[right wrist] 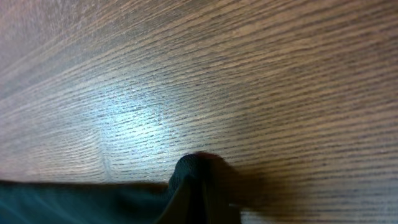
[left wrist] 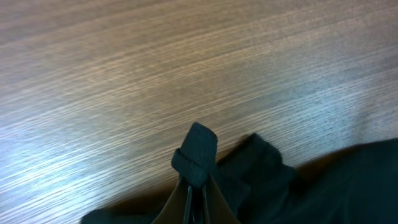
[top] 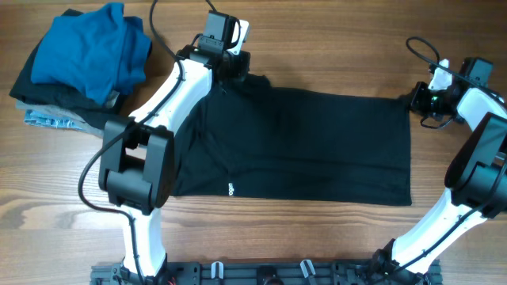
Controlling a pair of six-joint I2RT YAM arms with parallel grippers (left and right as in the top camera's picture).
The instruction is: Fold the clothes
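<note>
The black shirt (top: 301, 146) lies spread flat across the middle of the wooden table, with a small white logo (top: 230, 189) near its front edge. My left gripper (top: 236, 74) is at the shirt's far left corner, shut on a pinch of its black fabric (left wrist: 196, 155). My right gripper (top: 417, 98) is at the shirt's far right corner, shut on a fold of the same fabric (right wrist: 189, 171). The right pinched corner sits just above the table, the left one higher.
A bright blue folded garment (top: 91, 47) lies on a stack of dark and pale folded clothes (top: 47, 107) at the far left corner. A black rail (top: 261, 273) runs along the front edge. Cables (top: 424, 49) trail behind the right arm.
</note>
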